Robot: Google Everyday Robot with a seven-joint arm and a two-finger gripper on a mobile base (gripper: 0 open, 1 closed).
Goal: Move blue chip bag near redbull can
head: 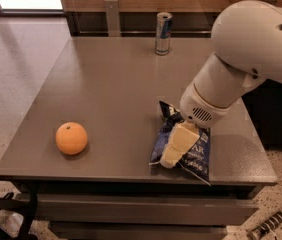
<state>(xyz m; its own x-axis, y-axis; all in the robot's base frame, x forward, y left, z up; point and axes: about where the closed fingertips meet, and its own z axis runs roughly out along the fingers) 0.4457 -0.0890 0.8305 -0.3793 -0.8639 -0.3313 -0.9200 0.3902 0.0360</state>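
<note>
The blue chip bag (200, 157) lies crinkled near the table's front right edge, with white lettering showing. The redbull can (163, 33) stands upright at the table's far edge, well away from the bag. My gripper (177, 146) is cream-coloured and reaches down from the large white arm (241, 59). It rests on the middle of the bag and covers part of it. The bag lies flat on the table.
An orange (71, 138) sits at the front left of the grey table (111, 84). A wooden wall with a metal bracket (112, 14) runs behind the table. The table's front edge is close to the bag. A ribbed tool (273, 223) lies on the floor at lower right.
</note>
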